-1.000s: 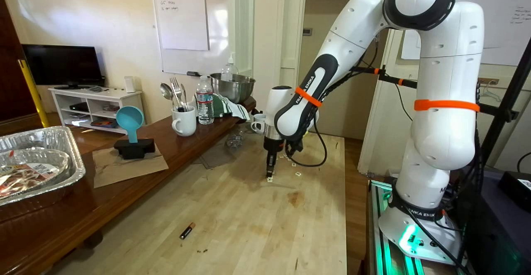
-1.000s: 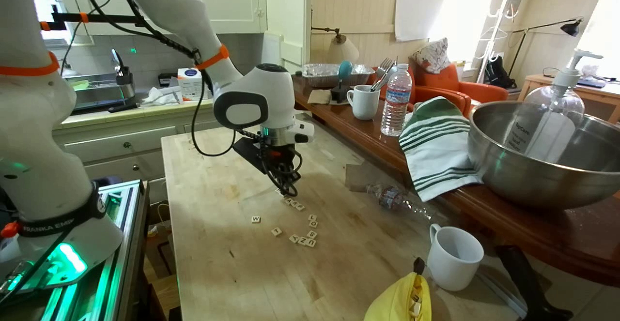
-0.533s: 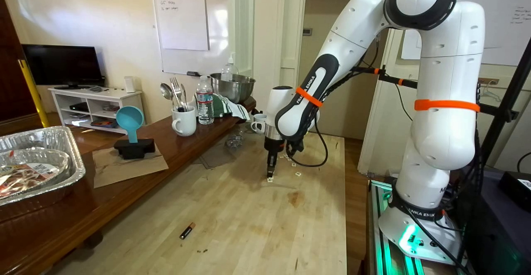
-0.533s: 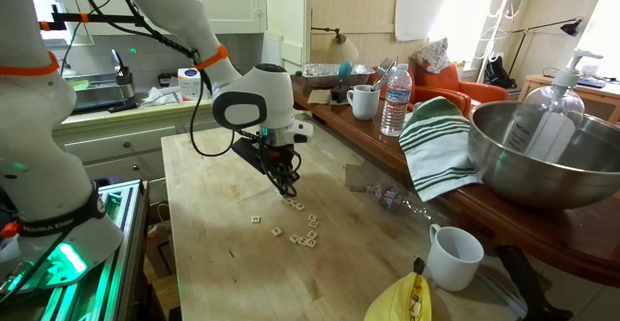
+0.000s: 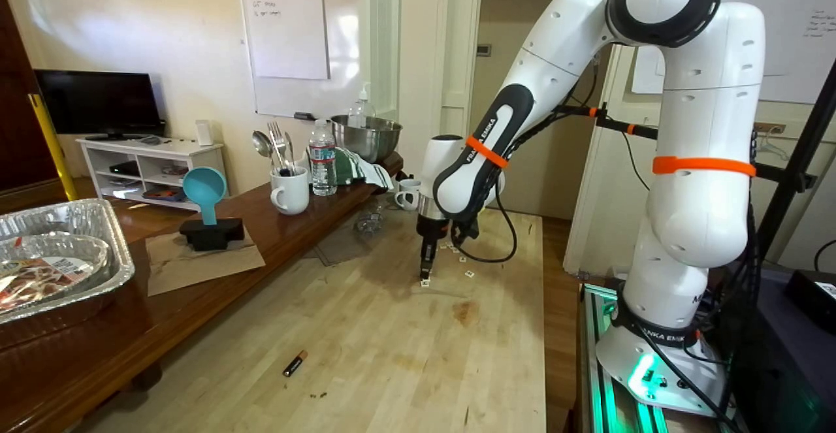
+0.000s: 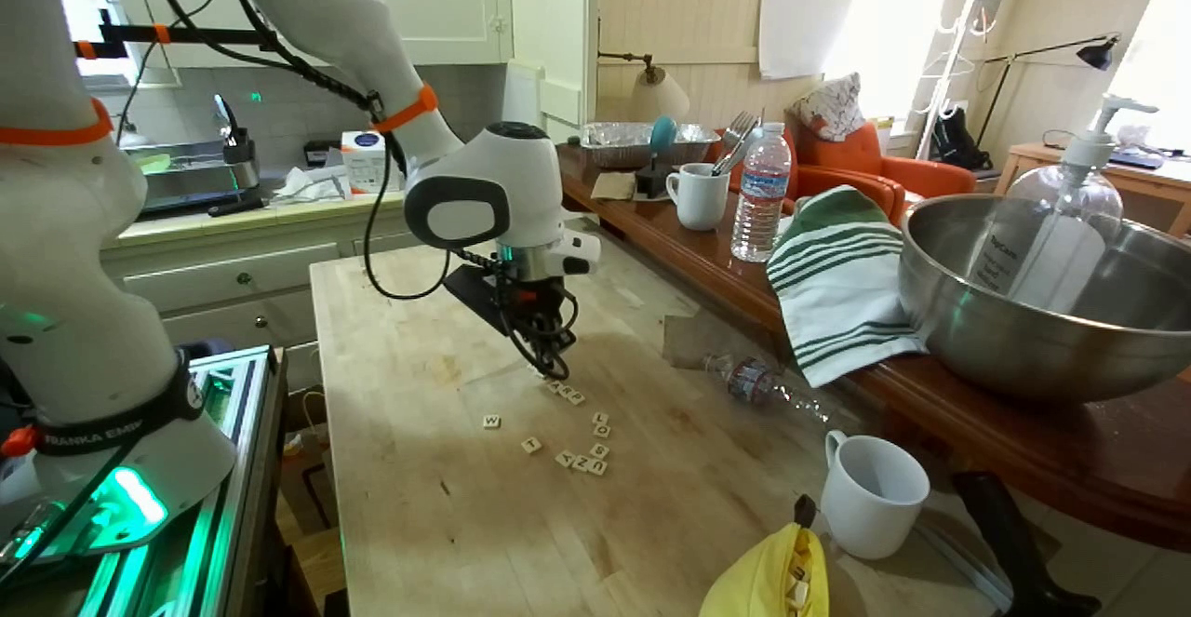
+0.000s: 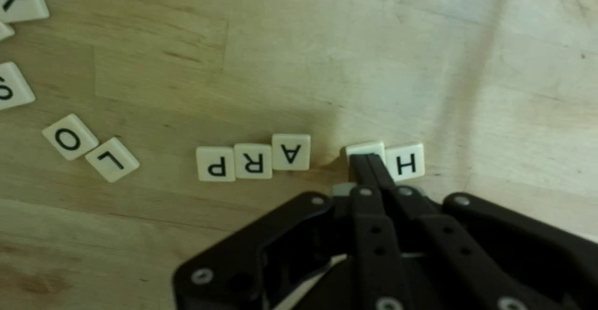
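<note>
My gripper is shut, its two black fingertips pressed together. In the wrist view the tips cover most of a cream letter tile; its letter is hidden. I cannot tell whether they press on it. An H tile sits against its right side. To the left, across a small gap, are the A tile, R tile and P tile in a row. In an exterior view the gripper points down at a tile on the wooden table. Cables hide the gripper tips in an exterior view.
Other tiles include L, O and W. A yellow pouch, white mug and crumpled bottle lie by the raised counter. A battery lies on the table. A metal bowl stands above.
My arm and gripper have barely moved. The gripper stays low over the tiles. Nothing else visibly moves.
</note>
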Tool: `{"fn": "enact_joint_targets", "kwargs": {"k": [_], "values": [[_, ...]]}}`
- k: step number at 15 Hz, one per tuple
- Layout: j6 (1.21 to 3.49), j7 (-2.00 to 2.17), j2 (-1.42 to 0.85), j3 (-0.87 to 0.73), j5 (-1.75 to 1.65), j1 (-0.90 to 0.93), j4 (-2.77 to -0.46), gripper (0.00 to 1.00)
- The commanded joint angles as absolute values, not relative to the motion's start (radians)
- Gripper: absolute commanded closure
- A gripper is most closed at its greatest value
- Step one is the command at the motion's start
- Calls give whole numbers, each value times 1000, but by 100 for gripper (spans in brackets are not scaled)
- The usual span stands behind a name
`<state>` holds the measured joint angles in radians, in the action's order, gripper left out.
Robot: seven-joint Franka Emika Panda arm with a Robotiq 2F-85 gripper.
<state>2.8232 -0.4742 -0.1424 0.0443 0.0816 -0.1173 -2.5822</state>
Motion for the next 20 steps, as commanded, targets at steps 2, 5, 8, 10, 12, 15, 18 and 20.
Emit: {"fn": "enact_joint_targets", "kwargs": {"k": [2,5,8,10,12,15,18,20], "values": [[2853,-526,-83,57,138,-129,-2633,100],[2852,-540,-61,49,155,-122,-2643,100],[2851,-533,-44,35,148,-115,-2647,100],[2850,-527,-35,24,141,-113,-2650,100],[2848,-520,-32,12,132,-112,-2648,100],[2851,-508,-49,-11,113,-116,-2632,100],[2847,-514,-80,-30,126,-123,-2604,100],[2850,-520,-95,-36,136,-128,-2591,100]]}}
